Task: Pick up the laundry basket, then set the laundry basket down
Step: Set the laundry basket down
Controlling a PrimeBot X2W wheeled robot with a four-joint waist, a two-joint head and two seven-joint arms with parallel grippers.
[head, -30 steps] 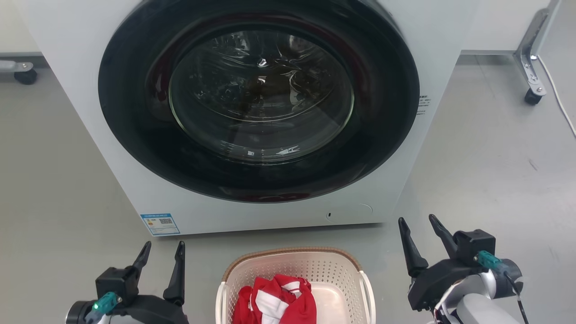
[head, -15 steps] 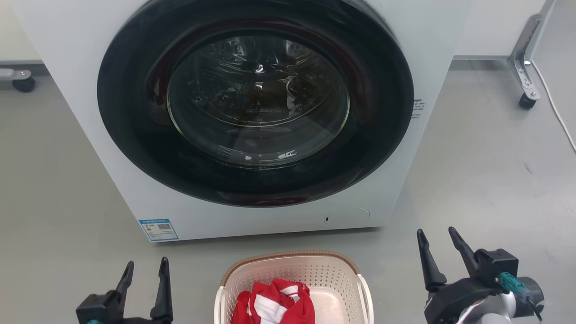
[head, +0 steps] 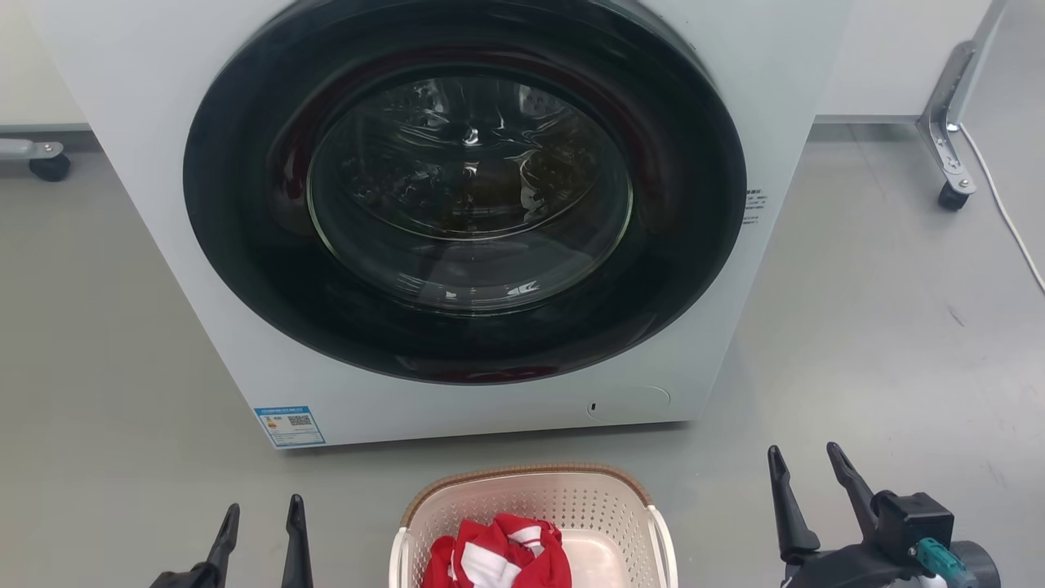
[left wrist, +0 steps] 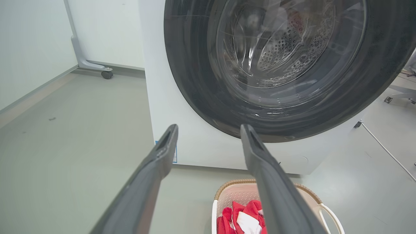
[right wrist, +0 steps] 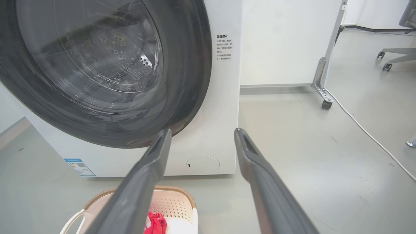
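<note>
One big white washing machine (head: 469,212) stands with its door shut. On the floor just before it sits the laundry basket (head: 522,475), a red-and-white cloth (head: 498,559) inside. The left gripper (head: 261,513) and right gripper (head: 804,457) flank the basket without touching it, fingers spread, holding nothing. To lift well, bring each gripper to the white side handle (head: 665,535) on its own side, close both at matching height, and raise evenly so nothing tips. A blue sticker (head: 290,426) seems to carry a QR code. Its print and the Chinese notice (right wrist: 224,47) are too small to read.

Washer (right wrist: 224,107) notice (right wrist: 224,47) in Chinese; blue label (right wrist: 79,166) illegible.
</note>
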